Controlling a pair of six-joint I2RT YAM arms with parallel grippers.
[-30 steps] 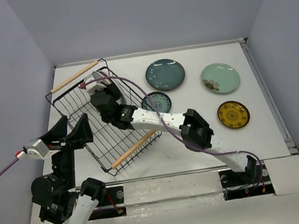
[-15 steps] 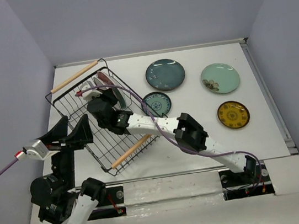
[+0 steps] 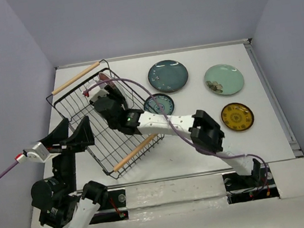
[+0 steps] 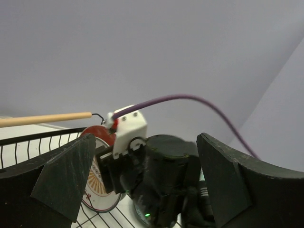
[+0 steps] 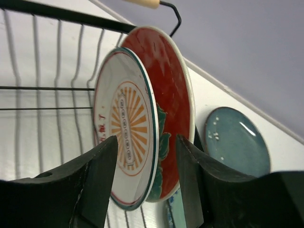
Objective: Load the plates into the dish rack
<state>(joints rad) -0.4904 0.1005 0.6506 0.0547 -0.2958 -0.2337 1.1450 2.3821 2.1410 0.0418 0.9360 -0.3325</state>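
Note:
The black wire dish rack with wooden handles lies at the left. Two plates stand on edge in it: a cream-orange plate leans on a red plate. My right gripper is open, its jaws straddling the lower edges of both plates without gripping them. My left gripper hovers wide open over the rack's near left side, holding nothing. On the table lie the dark teal plate, pale mint plate, small yellow plate and small teal patterned plate, which is partly under my right arm.
My right arm stretches from its base across the rack's right side. The far handle and my right wrist appear in the left wrist view. A wall stands behind the table.
My right gripper has opened and let go of the cream-orange plate, which now leans on the red plate. The right arm shifted slightly. The left arm has not moved.

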